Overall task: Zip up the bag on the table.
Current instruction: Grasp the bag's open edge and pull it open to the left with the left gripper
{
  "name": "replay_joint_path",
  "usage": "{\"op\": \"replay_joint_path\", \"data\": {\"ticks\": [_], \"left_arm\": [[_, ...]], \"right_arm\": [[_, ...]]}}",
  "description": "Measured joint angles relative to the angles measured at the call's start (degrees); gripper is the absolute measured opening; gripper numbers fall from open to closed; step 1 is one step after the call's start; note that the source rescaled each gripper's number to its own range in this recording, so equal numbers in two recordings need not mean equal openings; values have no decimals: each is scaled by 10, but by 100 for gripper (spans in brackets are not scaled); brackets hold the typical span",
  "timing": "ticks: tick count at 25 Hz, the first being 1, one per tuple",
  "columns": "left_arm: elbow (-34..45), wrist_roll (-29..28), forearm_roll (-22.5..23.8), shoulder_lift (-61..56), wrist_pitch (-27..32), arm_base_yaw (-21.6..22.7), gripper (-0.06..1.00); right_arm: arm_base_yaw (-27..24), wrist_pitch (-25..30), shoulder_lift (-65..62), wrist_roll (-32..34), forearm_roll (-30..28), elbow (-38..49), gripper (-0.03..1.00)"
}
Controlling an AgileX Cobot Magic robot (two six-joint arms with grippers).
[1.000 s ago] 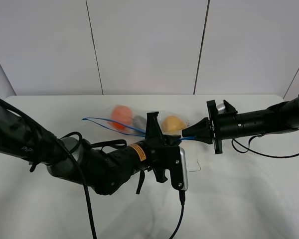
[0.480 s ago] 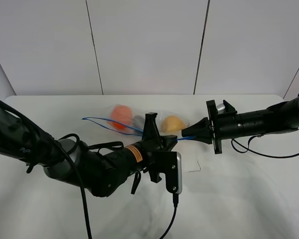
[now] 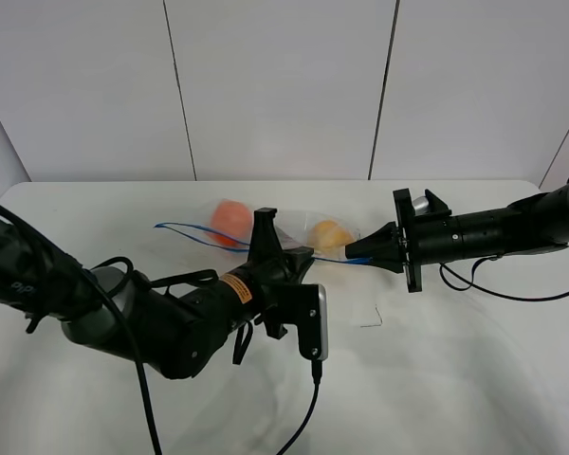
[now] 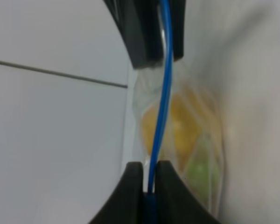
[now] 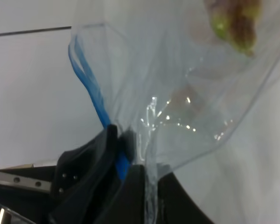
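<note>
The clear bag (image 3: 294, 230) lies on the white table (image 3: 455, 370), with orange and yellow produce inside and a blue zipper strip (image 3: 194, 230) along its near edge. My left gripper (image 3: 266, 218) is shut on the strip about midway along the bag. In the left wrist view the strip (image 4: 162, 93) runs from my left gripper (image 4: 150, 179) to the right gripper's fingers (image 4: 142, 37). My right gripper (image 3: 353, 254) is shut on the bag's right end and holds it off the table. In the right wrist view the right gripper (image 5: 126, 156) pinches the strip (image 5: 91, 88) and the clear plastic (image 5: 186, 93).
The left arm's black cable (image 3: 299, 427) hangs down over the table's front. The right arm's cable (image 3: 493, 289) lies on the table at the right. A white panelled wall (image 3: 284, 85) stands behind the table.
My left gripper has slid left along the blue zipper strip, away from the right gripper. The right gripper has held its place at the bag's right end.
</note>
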Motion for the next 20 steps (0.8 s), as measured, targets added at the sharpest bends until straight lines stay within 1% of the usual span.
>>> {"op": "replay_joint_path", "data": {"ticks": [5,9,17,20], "left_arm": [[1,33,-31,0,-4,16,0],[14,46,-33,0,-15,35,0],[113,54,-33,-1,-82,68,0],[132,54,-32,-1,-91,85,0]], "right_arm": [[0,-2,0,0,4,-1,0],[0,-3,0,0,5,-1,0],[0,-2,0,0,-3,-1,0],[0,-2,0,0,-4,-1,0]]}}
